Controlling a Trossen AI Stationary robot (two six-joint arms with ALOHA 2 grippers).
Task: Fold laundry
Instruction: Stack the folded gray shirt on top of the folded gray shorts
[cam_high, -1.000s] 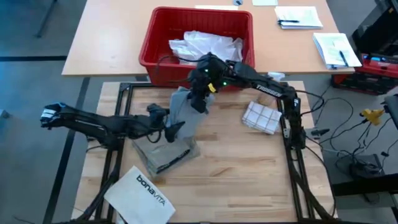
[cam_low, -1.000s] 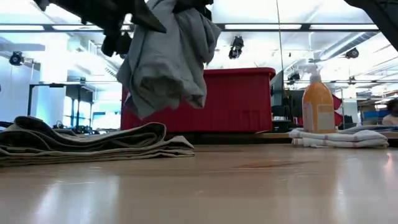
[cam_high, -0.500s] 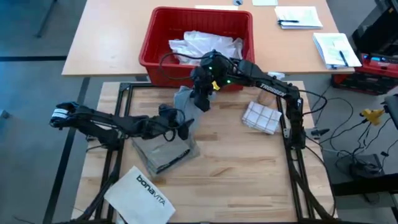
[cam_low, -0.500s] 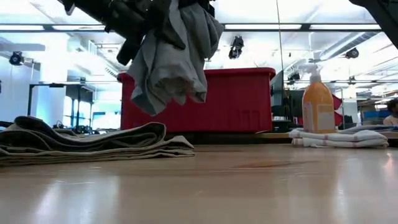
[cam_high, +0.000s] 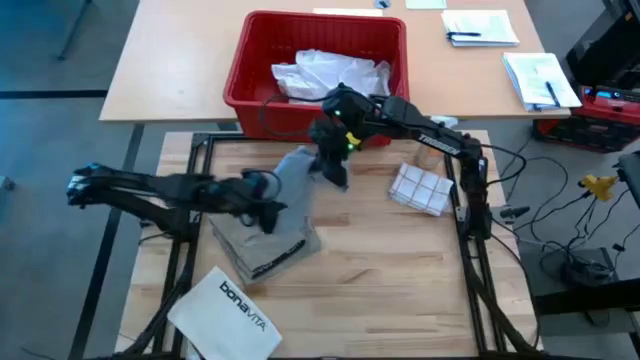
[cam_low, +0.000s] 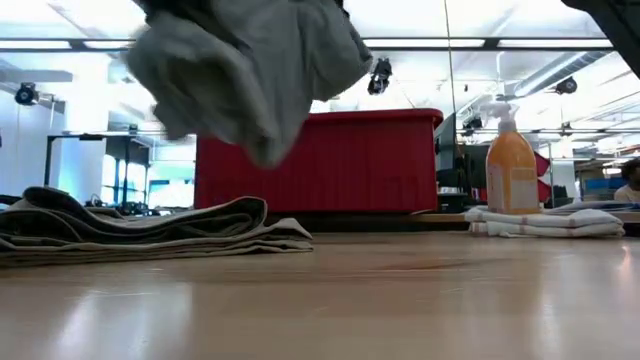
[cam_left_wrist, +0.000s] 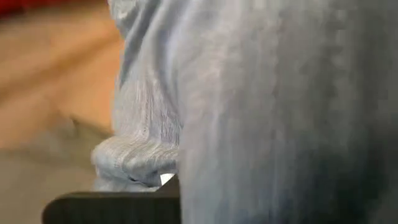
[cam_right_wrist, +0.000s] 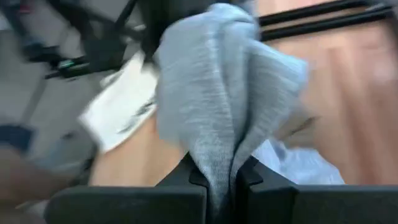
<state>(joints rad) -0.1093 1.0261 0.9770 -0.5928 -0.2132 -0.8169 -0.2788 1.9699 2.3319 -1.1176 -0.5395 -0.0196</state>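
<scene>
A grey T-shirt (cam_high: 297, 178) hangs in the air between my two grippers, above the table's middle; in the low view it shows as a wide bunch (cam_low: 245, 70) well clear of the wood. My right gripper (cam_high: 332, 170) is shut on its far right part, and my left gripper (cam_high: 271, 207) is shut on its near left part. Under the shirt, a folded khaki-tan piece (cam_high: 262, 245) lies flat on the table. A white shirt (cam_high: 325, 72) lies crumpled in the red basket (cam_high: 250, 70). My left gripper holds a bunched part of the grey T-shirt (cam_left_wrist: 134, 165); the cloth fills its wrist view and hides the place of contact. It comes at the shirt from the table's left. My right gripper pinches a gathered fold of the T-shirt (cam_right_wrist: 214, 163) between its two fingers (cam_right_wrist: 186, 177), several layers together. The fingers point down from above, and the cloth hangs below them, clear of the table.
A stiff white "bonavita" bag (cam_high: 225, 308) lies at the near left edge. A folded white checked cloth (cam_high: 420, 188) lies to the right, with an orange bottle (cam_low: 511, 170) behind it in the low view. Papers (cam_high: 480, 27) lie on the far table.
My left gripper has reached in toward the hanging T-shirt, shut on it and drawn back toward the table's left. The shirt, which hung as a narrow bunch from my right gripper, is now pulled out wider to the left and sits higher.
</scene>
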